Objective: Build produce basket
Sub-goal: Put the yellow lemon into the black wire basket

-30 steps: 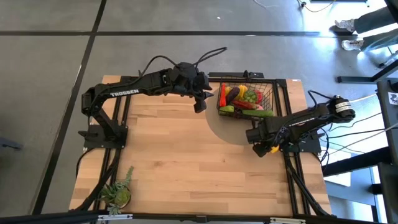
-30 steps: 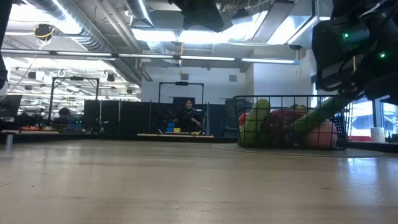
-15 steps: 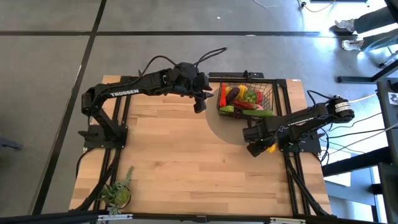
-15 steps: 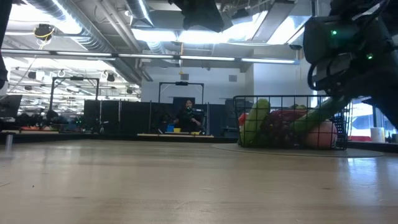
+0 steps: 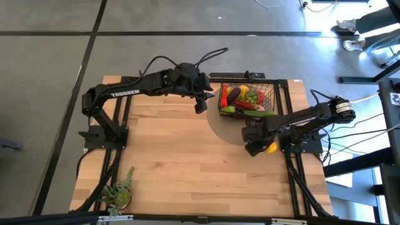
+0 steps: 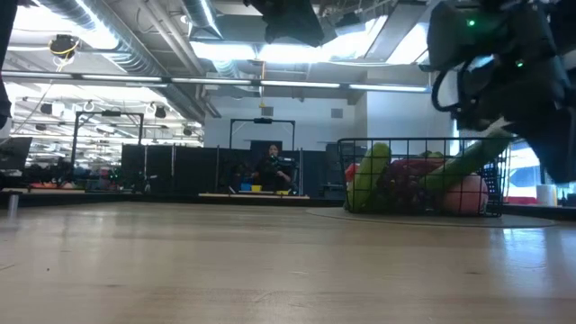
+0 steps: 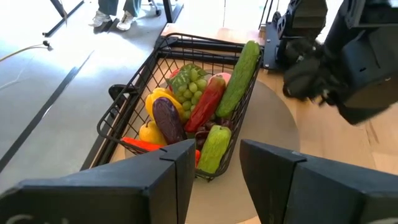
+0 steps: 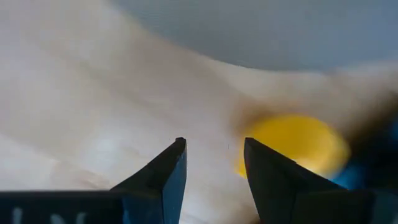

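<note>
Spread and empty at the right gripper (image 5: 252, 150), low over the wooden table (image 5: 169, 156) just in front of the basket, with bare wood in the gap between its fingers (image 8: 163, 171) in its own wrist view. Lying just beside one of those fingers, outside the gap and not touching so far as can be told: one yellow lemon (image 8: 292, 144), seen from above partly under the right arm (image 5: 270, 149). Probably light, hard and smooth-skinned, so apt to roll or squirt out of a pinch; best taken across the widest part of its middle, fingers centred either side, not near a tapered end. Spread and empty too at the left gripper (image 5: 200, 107), hanging beside the basket's other side and facing into it. Standing at the table's far edge, right of centre, on a round grey mat (image 5: 219, 128): one black wire basket (image 5: 247, 82), stiff and see-through. Counted inside from the left wrist view: one long cucumber (image 7: 239, 78) leaning on the rim, one bunch of green grapes (image 7: 193, 84), one red pepper (image 7: 208, 102), one purple eggplant (image 7: 168, 119), one orange carrot (image 7: 140, 144), one short green piece (image 7: 214, 146) that may be the avocado, two yellow pieces partly hidden, a hint of pink behind. Near the table's front left corner, one potted plant (image 5: 117, 194).
</note>
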Robot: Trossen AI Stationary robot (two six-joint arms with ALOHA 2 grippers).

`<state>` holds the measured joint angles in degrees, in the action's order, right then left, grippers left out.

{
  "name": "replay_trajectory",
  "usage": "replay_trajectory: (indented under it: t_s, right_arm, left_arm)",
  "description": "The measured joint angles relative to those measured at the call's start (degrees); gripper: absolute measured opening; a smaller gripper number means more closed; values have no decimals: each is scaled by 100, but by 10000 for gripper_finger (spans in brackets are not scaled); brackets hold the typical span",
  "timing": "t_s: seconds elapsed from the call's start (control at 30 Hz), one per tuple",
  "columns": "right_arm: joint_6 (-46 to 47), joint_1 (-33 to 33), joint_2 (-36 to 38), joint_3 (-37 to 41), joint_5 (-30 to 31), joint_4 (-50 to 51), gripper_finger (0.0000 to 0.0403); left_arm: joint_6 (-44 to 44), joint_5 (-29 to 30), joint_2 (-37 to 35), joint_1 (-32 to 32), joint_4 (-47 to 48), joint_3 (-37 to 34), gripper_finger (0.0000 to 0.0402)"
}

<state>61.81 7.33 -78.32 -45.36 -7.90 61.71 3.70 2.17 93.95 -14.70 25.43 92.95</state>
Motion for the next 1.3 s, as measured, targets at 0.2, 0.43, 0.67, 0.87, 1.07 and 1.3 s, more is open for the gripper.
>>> replay_trajectory:
  t_s: [0.2, 0.43, 0.67, 0.87, 1.07, 1.3]
  right_arm:
    - [1032, 0, 4, -282, 183, 1491, 153]
    - [1289, 7, 7, -164, 90, 1360, 153]
    - [428, 9, 4, 83, -110, 1135, 153]
    - [-1317, 9, 4, 83, -127, 1099, 153]
    - [-3178, 9, 4, 83, -236, 1099, 153]
    - [-4449, 11, 4, 85, -321, 1099, 153]
  left_arm:
    - [-2, -2, 0, 0, 2, 0, 115]
    - [-2, 1, 0, 2, 2, 0, 115]
    - [-2, -1, 0, 2, 4, 0, 115]
    - [-2, 1, 0, 2, 4, 2, 115]
    - [-2, 0, 0, 2, 4, 2, 115]
    - [-2, 0, 0, 2, 4, 2, 115]
